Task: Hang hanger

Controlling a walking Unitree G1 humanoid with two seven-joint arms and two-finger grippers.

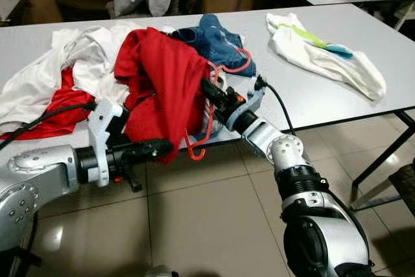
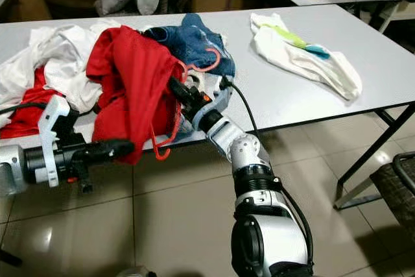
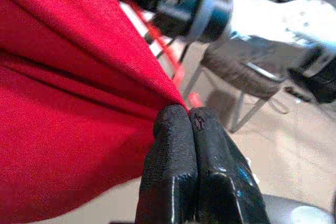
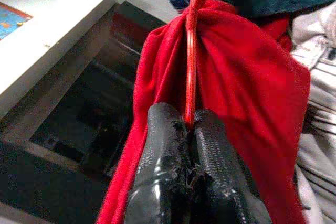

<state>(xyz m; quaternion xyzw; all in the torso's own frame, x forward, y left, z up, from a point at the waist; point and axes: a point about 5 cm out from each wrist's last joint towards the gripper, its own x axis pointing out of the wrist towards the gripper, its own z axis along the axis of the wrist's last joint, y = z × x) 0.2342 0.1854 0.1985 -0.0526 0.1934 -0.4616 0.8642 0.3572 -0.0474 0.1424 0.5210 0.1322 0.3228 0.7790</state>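
Right, both arms are busy at the near edge of the bench (image 1: 363,82), and the job looks barely under way. The right claw (image 4: 190,124) is pinched tight on the thin red bar of the hanger (image 1: 201,135), which runs through the red garment (image 1: 162,79) with its hook over the blue denim and a lower corner dangling just off the bench edge above the tiled floor (image 1: 207,225). Over on the left, the left claw (image 3: 190,116) has its two black fingers pressed together on a fold at the lower edge of that same red cloth, pulling it toward the near side. So hanger and garment are held between the two arms, the cloth bunched around the bar rather than spread neatly on it.

Behind them, the heap sits unsorted: white clothes (image 1: 71,56) far left, blue denim (image 1: 217,40) just beyond the red, and a white garment with green and blue trim (image 1: 324,53) lying well apart on the right.

What's left, by my reckoning, is most of it: settle the garment on the hanger, lift it clear of the pile, and find a rail for the hook.
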